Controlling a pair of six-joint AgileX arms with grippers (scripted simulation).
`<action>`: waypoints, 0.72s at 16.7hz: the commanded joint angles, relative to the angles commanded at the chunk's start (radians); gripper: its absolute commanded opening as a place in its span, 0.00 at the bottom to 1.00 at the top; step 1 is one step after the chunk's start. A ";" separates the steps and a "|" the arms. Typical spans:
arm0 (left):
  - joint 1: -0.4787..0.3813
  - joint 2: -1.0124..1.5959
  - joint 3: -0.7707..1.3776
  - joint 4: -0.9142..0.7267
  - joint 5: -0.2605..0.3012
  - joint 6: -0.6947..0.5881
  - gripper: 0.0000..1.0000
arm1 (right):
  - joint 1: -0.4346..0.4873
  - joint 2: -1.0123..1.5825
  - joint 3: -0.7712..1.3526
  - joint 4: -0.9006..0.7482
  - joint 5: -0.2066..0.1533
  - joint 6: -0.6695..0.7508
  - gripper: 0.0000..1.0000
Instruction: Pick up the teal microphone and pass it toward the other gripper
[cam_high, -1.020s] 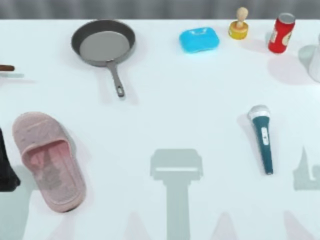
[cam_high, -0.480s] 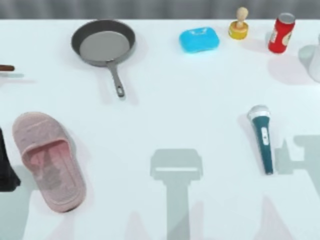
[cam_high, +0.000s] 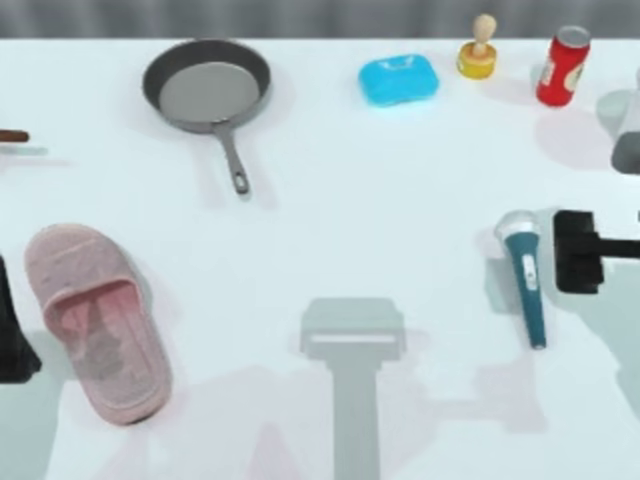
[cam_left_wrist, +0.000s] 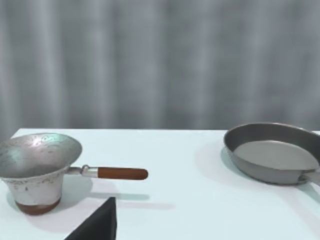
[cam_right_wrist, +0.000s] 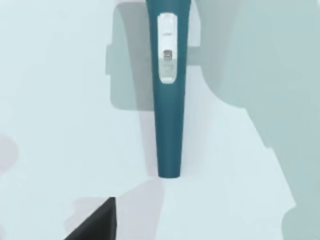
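microphone (cam_high: 525, 277) lies on our table's (cam_high: 400, 200) right half, head toward the far edge | our right arm (cam_high: 580, 250) just right of it | far edge: pan (cam_high: 208, 88), box (cam_high: 398, 79), stamp (cam_high: 479, 50), can (cam_high: 562, 66) | slipper (cam_high: 98, 320) near left

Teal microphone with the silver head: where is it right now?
In the top view the slim teal microphone lies flat on the table's right side, silver head toward the red can, with the right arm's black pincer just beside it.

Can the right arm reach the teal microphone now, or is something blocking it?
Probably yes. The right gripper is just beside the microphone, on the table's right side, apart from it, with only bare table between. The microphone lies flat, alone.
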 joint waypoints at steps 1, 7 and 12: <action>0.000 0.000 0.000 0.000 0.000 0.000 1.00 | 0.018 0.075 0.054 -0.041 0.002 0.019 1.00; 0.000 0.000 0.000 0.000 0.000 0.000 1.00 | 0.093 0.390 0.293 -0.202 0.008 0.101 1.00; 0.000 0.000 0.000 0.000 0.000 0.000 1.00 | 0.103 0.428 0.327 -0.222 0.009 0.111 1.00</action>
